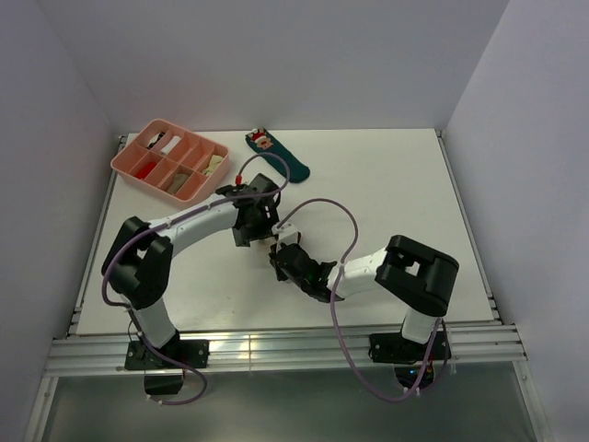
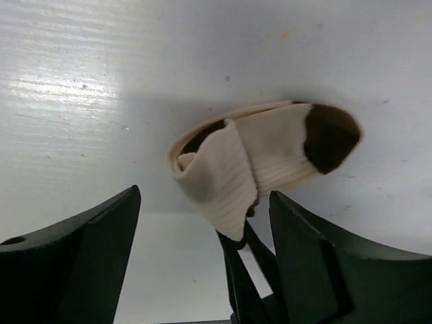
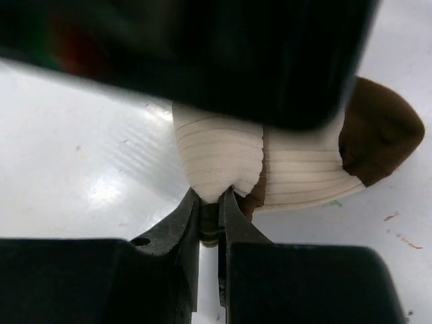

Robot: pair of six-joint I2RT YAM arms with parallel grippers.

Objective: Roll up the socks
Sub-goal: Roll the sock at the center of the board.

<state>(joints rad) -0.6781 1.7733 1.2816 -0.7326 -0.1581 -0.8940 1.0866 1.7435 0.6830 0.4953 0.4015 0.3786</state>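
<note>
A cream ribbed sock with a dark brown toe lies partly rolled on the white table, its folded cuff end pointing toward the arms. My right gripper is shut on the lower edge of the rolled cuff, and its thin fingers rise into the left wrist view. My left gripper hangs just above the roll with its jaws wide apart, touching nothing. In the top view both grippers meet at mid-table, left and right, and they hide the sock.
A pink divided tray with small items stands at the back left. A dark teal sock with a red-and-white figure lies at the back centre. A purple cable loops over the right arm.
</note>
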